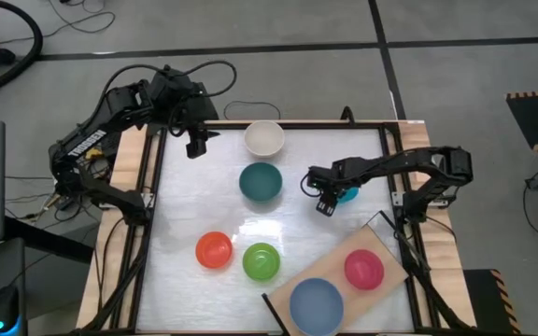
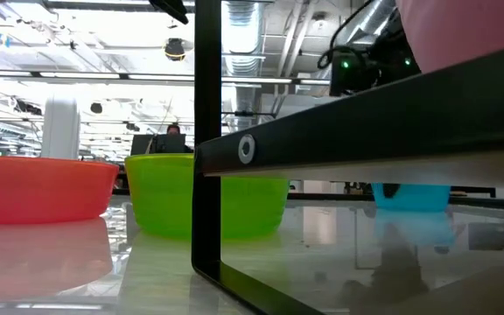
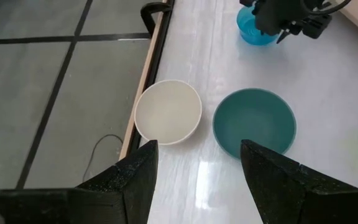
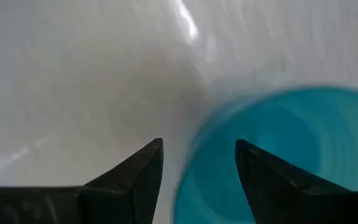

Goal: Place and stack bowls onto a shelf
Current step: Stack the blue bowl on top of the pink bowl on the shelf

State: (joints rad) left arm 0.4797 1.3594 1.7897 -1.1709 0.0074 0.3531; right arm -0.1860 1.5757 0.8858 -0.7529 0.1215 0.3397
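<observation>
R gripper (image 4: pixel 199 168) low over the cyan bowl (image 4: pixel 278 155), fingers apart w/ the near rim lined up in the gap between them, nothing gripped yet. Bowl sits mid-table just beside the shelf (image 1: pixel 392 247), on the R arm's side, so R is clearly the nearer arm; I judge a rim pinch is next (round bowl, no long axis to fuss over).

L gripper (image 3: pixel 197 168) parked at the far L corner, half open and empty, looking at the cream bowl (image 3: pixel 168 112) and the teal bowl (image 3: pixel 254 121).

Shelf lies diagonal at the near R corner, carrying the magenta bowl (image 1: pixel 364 269) and the slate-blue bowl (image 1: pixel 317 303). Red bowl (image 1: pixel 214 250) and green bowl (image 1: pixel 261 261) near-centre.

Table top (image 1: pixel 194 205) white, glossy, reflective. Room behind: open workshop, ceiling lights.
</observation>
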